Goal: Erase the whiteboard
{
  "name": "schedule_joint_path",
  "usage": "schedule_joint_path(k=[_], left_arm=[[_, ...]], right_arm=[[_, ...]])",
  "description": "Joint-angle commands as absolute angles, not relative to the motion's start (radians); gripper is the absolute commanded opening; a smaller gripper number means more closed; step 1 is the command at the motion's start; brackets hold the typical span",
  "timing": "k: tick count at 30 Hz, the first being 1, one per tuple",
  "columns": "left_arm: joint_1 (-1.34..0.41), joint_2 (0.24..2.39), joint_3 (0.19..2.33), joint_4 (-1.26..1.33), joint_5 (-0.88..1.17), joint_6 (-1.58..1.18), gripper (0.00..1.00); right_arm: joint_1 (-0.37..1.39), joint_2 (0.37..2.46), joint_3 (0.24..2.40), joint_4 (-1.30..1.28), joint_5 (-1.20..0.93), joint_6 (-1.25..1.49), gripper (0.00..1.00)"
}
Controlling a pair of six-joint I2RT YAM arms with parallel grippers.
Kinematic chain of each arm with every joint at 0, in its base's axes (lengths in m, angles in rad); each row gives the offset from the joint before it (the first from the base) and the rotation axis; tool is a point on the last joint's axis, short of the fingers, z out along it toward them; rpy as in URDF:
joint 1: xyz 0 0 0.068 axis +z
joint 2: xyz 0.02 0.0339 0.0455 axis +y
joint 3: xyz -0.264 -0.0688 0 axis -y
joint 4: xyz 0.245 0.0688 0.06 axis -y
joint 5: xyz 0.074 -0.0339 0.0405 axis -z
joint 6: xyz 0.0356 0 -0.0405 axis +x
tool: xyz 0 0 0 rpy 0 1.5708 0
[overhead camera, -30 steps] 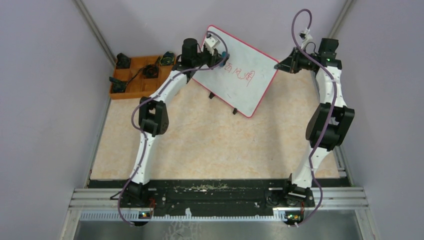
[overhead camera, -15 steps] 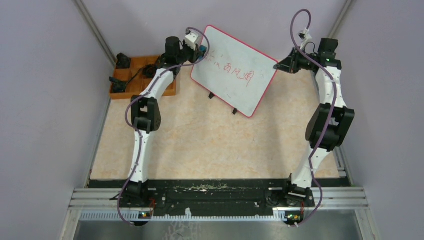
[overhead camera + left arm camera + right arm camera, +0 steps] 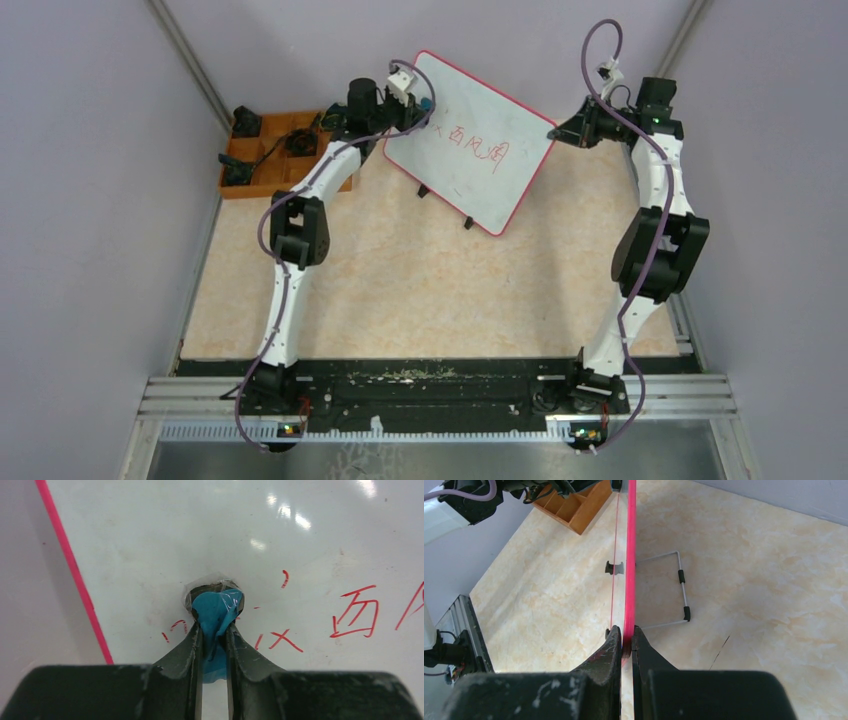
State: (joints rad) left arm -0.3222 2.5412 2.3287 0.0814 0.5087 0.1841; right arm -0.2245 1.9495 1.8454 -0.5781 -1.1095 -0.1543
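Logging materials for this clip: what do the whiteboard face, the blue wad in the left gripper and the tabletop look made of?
The whiteboard: glossy coated panel, light glares on it; pink frame likely plastic. The blue wad: soft cloth or foam under clear film, crinkled and squeezed. The tabletop: beige marble-pattern, matte, probably laminate.

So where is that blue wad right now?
In the left wrist view, the blue wad is pinched in the left arm's jaws, against the whiteboard near its left pink edge, left of the intact red characters.
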Motion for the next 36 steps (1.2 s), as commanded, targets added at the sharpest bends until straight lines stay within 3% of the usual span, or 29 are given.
schedule_joint_path(k=[1,17,36], left_arm=[[-0.363,2.490,2.301,0.103,0.576,0.143,0.00],[-0.230,2.558,2.363,0.037,0.475,0.244,0.00],[-0.311,2.471,2.210,0.087,0.590,0.135,0.00]], right_arm=[[-0.190,1.915,1.827,-0.640,-1.145,-0.220,0.00],[-0.189,1.921,1.824,-0.636,-1.151,-0.223,0.00],[-0.182,1.913,1.821,-0.659,-1.159,-0.241,0.00]])
